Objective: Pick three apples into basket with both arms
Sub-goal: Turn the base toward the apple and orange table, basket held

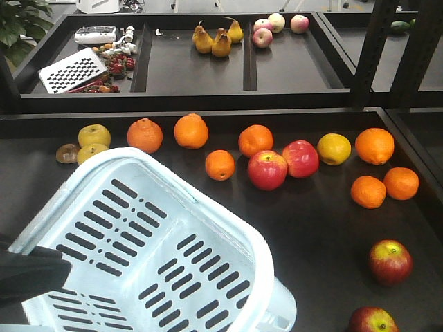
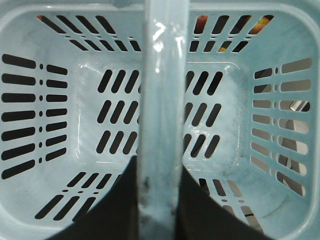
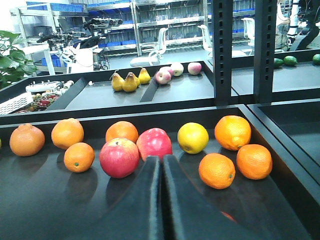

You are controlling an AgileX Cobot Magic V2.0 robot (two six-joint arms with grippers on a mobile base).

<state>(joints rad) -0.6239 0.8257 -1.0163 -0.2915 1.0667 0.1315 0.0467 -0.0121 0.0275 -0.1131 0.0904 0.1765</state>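
The basket point(image 1: 208, 228) is being held tilted at the lower left of the front view, its slotted floor turned up toward the camera. The left pincer point(image 2: 159, 172) is being seen clamped on the basket's handle point(image 2: 162, 75), with dark fingers on either side of the pale bar running down the middle of the left wrist view.

The right pincer point(image 3: 161, 160) is being held with its fingers pressed together, low over the worktop point(image 1: 311, 228). Its tip is being shown well short of two pink-red apples point(image 3: 119, 157).

Two dark red apples point(image 1: 390, 261) are being seen at the lower right of the front view, well apart from the basket, one of them cut by the bottom edge.

The worktop is being shown as a matte black surface with a raised rim, and oranges point(image 1: 190, 131) are being seen strewn across its far half. Behind it, at the top of the frame, a divided rear tray point(image 1: 194, 79) is being shown with pears point(image 1: 218, 40) and a grater point(image 1: 73, 69) in separate compartments.

Beyond that, the room is being shown in the right wrist view: shelving point(image 3: 165, 15) stocked with blue bins, white office chairs point(image 3: 160, 42), a leafy plant point(image 3: 10, 50) at the upper left, and black posts point(image 3: 222, 50) at the upper right.
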